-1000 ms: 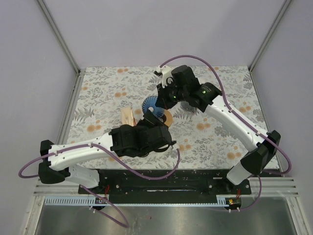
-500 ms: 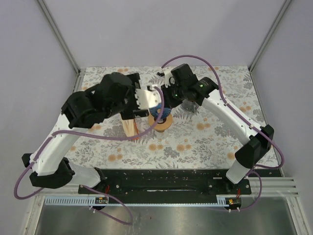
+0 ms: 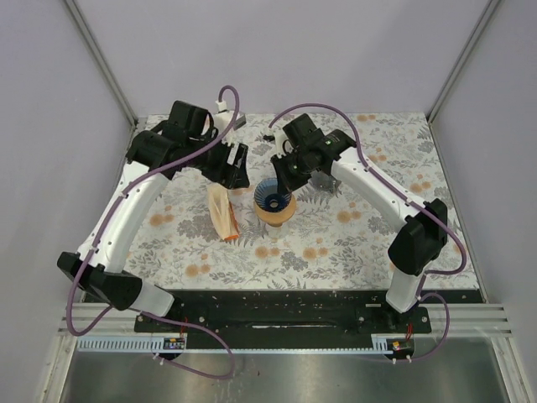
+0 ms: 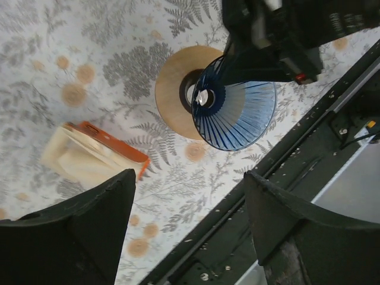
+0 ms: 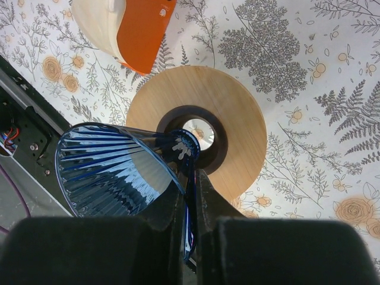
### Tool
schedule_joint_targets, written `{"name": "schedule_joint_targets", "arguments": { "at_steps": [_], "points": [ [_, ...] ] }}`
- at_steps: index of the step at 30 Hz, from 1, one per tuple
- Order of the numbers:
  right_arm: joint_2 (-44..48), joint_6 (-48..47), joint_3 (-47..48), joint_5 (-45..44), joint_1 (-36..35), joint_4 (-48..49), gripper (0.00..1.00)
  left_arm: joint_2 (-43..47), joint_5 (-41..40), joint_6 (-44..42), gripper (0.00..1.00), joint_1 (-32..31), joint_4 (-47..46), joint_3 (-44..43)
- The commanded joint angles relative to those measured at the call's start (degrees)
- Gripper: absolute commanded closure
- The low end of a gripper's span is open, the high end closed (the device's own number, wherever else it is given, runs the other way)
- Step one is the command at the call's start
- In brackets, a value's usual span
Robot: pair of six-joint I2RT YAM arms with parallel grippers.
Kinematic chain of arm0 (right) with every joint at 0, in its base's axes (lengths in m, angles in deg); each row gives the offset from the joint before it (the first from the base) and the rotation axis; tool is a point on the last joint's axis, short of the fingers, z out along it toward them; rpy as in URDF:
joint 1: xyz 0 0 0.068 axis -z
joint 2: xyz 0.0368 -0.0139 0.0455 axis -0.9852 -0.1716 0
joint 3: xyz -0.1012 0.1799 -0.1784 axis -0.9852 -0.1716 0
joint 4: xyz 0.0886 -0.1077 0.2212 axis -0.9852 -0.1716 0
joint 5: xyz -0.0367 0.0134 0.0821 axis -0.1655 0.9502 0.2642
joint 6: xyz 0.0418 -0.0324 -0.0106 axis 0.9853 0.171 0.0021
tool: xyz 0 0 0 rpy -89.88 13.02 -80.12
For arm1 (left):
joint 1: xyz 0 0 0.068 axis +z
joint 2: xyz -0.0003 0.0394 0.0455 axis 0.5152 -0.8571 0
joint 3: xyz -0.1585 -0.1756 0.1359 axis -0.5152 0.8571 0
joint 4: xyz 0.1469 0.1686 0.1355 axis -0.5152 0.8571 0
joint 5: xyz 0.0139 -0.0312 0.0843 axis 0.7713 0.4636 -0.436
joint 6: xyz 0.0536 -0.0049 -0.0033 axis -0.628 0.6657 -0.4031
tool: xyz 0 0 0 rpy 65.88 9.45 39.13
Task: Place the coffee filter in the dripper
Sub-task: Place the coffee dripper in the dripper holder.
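In the overhead view the flowered tablecloth (image 3: 361,243) runs out to the metal frame rails (image 3: 118,186) at left and right. Its right half and its lower centre lie bare, while both arms crowd the upper middle. The left gripper (image 3: 237,164) hangs above the cloth at upper centre-left, just left of the dripper (image 3: 270,195). The right gripper (image 3: 284,172) reaches the dripper's upper right side. The dripper sits over the wooden ring (image 3: 280,215) in mid-frame, and the coffee filter packet (image 3: 222,211) lies flat on the cloth just left of the ring, apart from it. In the left wrist view the left gripper (image 4: 189,178) has its fingers (image 4: 95,225) spread wide at the bottom corners, with only cloth between them and nothing touched. The filter packet (image 4: 89,155) lies at left, the ring (image 4: 175,89) at top centre, and the dripper (image 4: 237,116) leans with its narrow end at the ring's hole. The black base rail (image 4: 237,237) cuts across the lower right. In the right wrist view the right gripper (image 5: 191,181) is pinched shut on the dripper's (image 5: 116,169) wall near its narrow end. The wide mouth tips toward lower left, where the table edge and the base rail (image 5: 24,113) are close. The ring (image 5: 228,107) lies in mid-frame with open cloth to its right, and the filter packet (image 5: 133,27) sits at the top left.
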Motion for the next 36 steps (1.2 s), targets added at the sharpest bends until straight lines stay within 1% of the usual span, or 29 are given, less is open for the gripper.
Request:
{"name": "schedule_joint_targets", "arguments": {
  "at_steps": [1, 3, 5, 12, 13, 15, 16, 21, 23, 25, 26, 28, 30, 32, 34, 36],
  "points": [
    [0.1, 0.0, 1.6, 1.8, 1.1, 0.6, 1.0, 3.8, 6.7, 15.7, 0.25, 1.8, -11.6, 9.9],
    [-0.2, -0.1, 1.5, 1.9, 1.3, 0.6, 1.0, 5.1, 6.6, 18.9, 0.26, 1.8, -15.2, 14.7],
    [-0.8, -0.3, 1.5, 2.2, 1.5, 0.7, 1.0, 5.6, 6.9, 20.9, 0.28, 1.8, -17.9, 17.6],
    [-2.7, -0.8, 1.1, 3.3, 1.8, 0.8, 1.0, 3.7, 7.8, 24.3, 0.34, 1.8, -23.0, 21.9],
    [-2.8, -0.9, 0.8, 3.4, 1.8, 1.1, 1.0, 3.4, 7.4, 24.7, 0.35, 1.8, -23.7, 22.6],
    [-3.0, -1.0, 0.4, 3.5, 1.8, 1.5, 1.0, 2.8, 6.9, 25.5, 0.42, 1.6, -25.2, 23.8],
    [-3.0, -1.1, 0.1, 3.5, 1.8, 2.0, 1.0, 2.5, 6.9, 25.8, 0.43, 1.7, -25.8, 24.4],
    [-3.7, -1.8, -0.7, 3.4, 1.8, 2.4, 1.0, -0.4, 6.1, 26.7, 0.45, 0.6, -26.7, 25.9],
    [-3.9, -1.9, -0.9, 3.5, 1.8, 2.3, 1.0, -1.3, 5.7, 26.8, 0.47, 0.1, -26.8, 26.0],
    [-3.8, -1.9, -0.9, 3.8, 1.8, 2.5, 1.0, -2.0, 5.1, 26.7, 0.52, -0.3, -26.8, 26.2],
    [-3.5, -2.0, -0.8, 3.7, 1.8, 2.8, 1.0, -2.5, 4.9, 26.7, 0.59, -0.3, -26.8, 26.1],
    [-3.3, -2.0, -0.7, 3.5, 1.8, 3.0, 0.93, -3.1, 4.2, 26.7, 0.67, -0.4, -26.7, 25.8],
    [-3.2, -1.9, -0.2, 3.4, 1.8, 3.0, 0.82, -3.4, 3.0, 26.8, 0.75, -0.4, -26.0, 25.3],
    [-3.1, -2.0, 0.1, 3.1, 1.8, 3.0, 0.76, -3.4, 2.1, 27.2, 0.81, -0.4, -25.5, 25.0],
    [-2.9, -1.9, 0.4, 2.7, 1.8, 3.0, 0.72, -3.1, 1.8, 27.7, 0.85, -0.4, -25.3, 25.1],
    [-2.5, -3.8, 0.7, 2.8, 1.8, 2.9, 0.62, -2.7, 1.4, 28.1, 0.86, -0.4, -25.0, 24.9]
  ]
}}
